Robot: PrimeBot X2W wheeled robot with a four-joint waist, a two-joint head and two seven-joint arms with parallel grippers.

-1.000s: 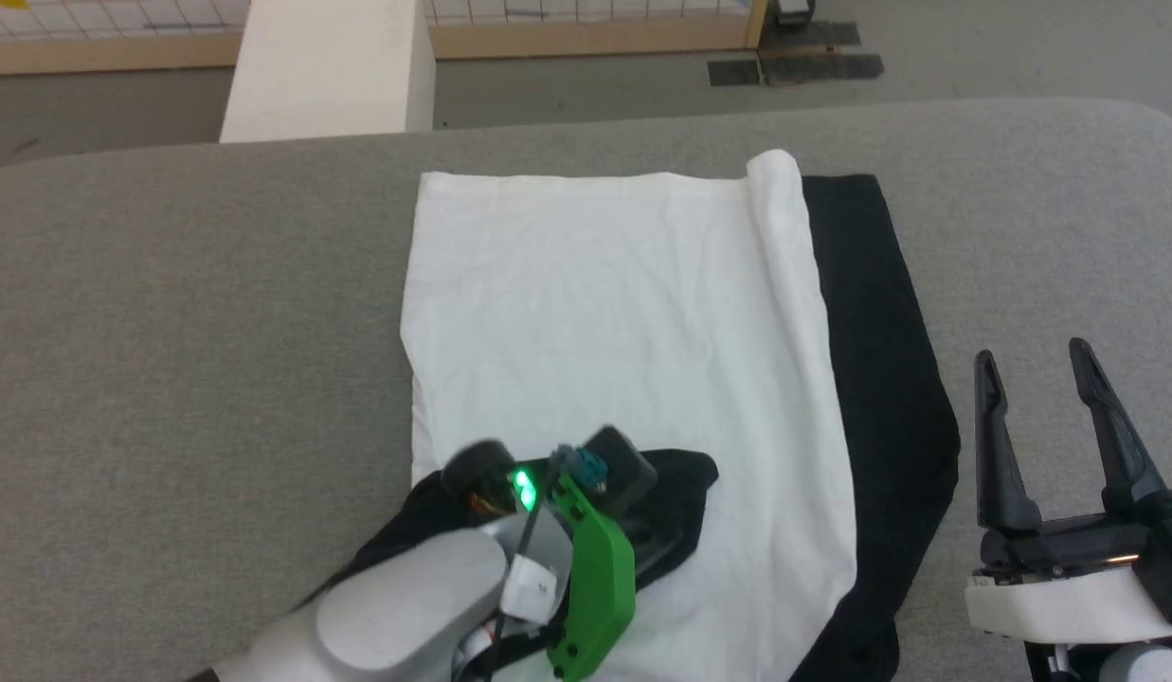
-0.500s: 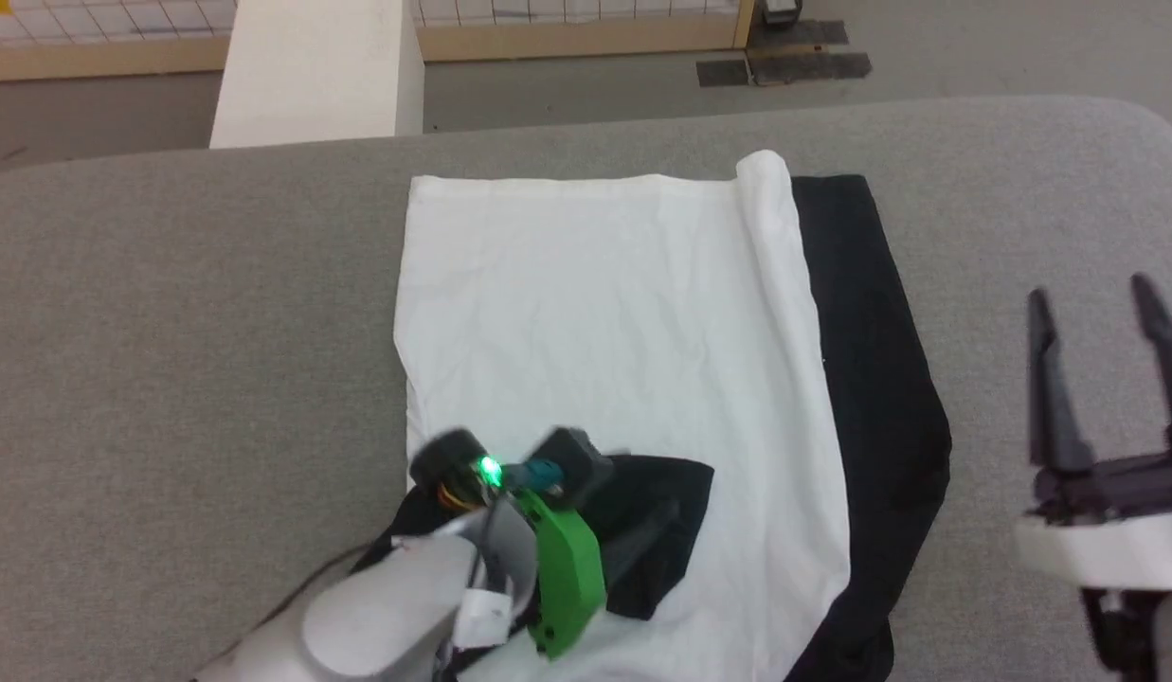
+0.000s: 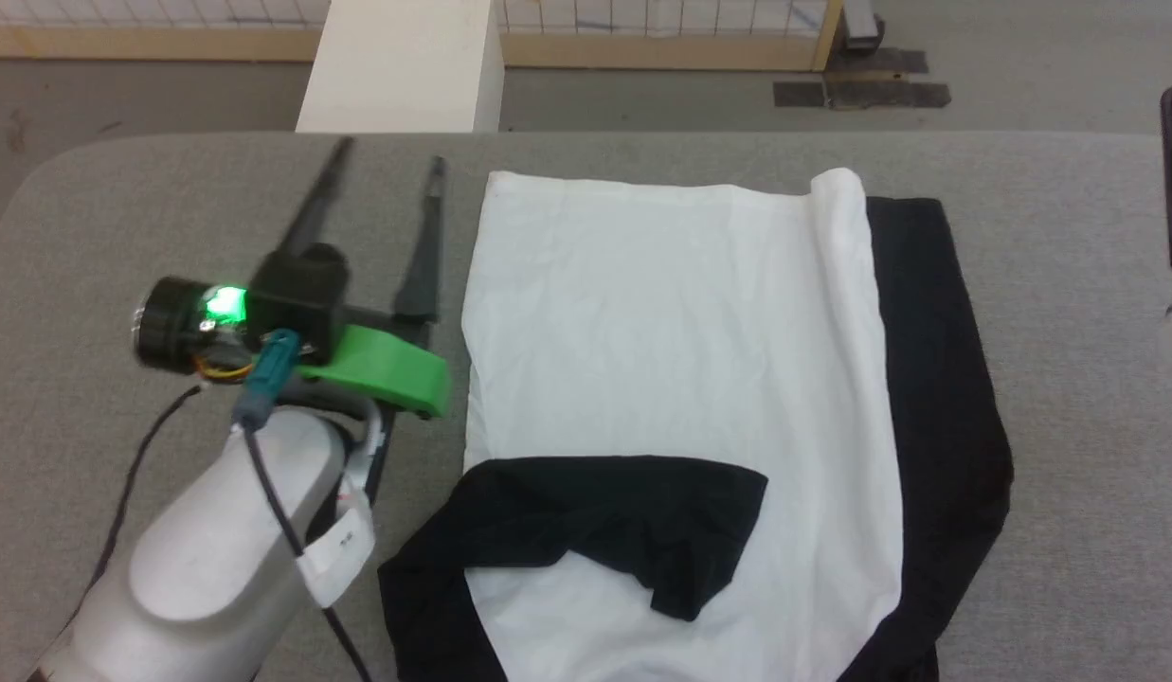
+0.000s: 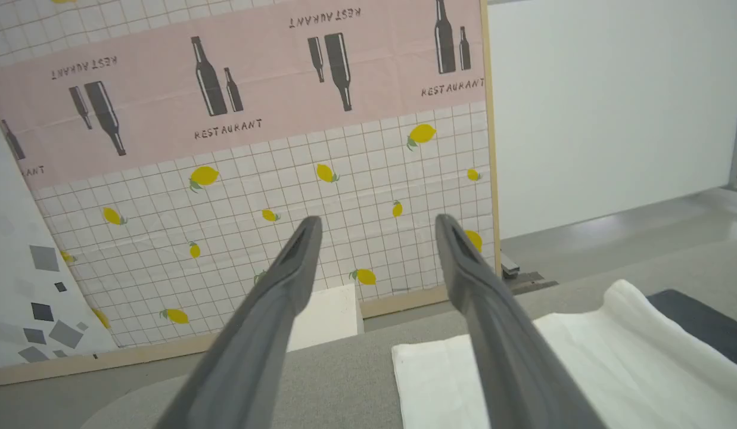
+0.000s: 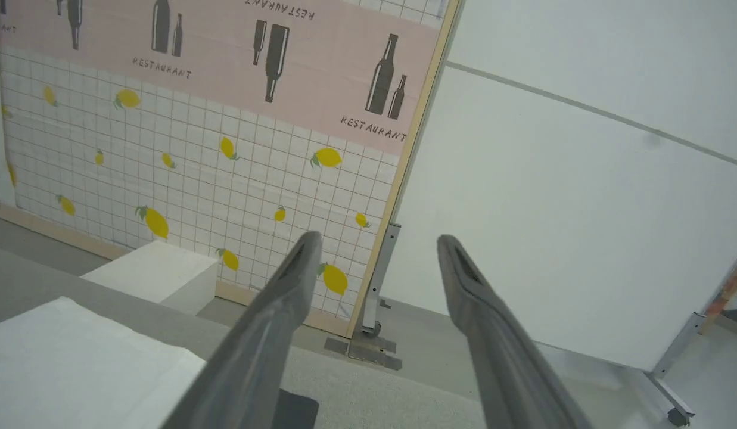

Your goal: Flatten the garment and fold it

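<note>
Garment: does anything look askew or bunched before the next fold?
Yes. The garment is not flat. Its white edge on the right is rolled up against the black side. The black sleeve, folded across the near white body, lies crooked with a crumpled tip.

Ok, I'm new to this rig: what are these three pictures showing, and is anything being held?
It is a two-armed robot; each arm ends in two long dark fingers. The head view looks down on the grey table: the left fingers are above it, beside the garment, a white T-shirt with one black sleeve folded over its near end. A white box stands beyond the table. The two wrist views look along each arm's own fingers; the right fingers and the left both stand spread wide with nothing between them. So nothing is held.
</note>
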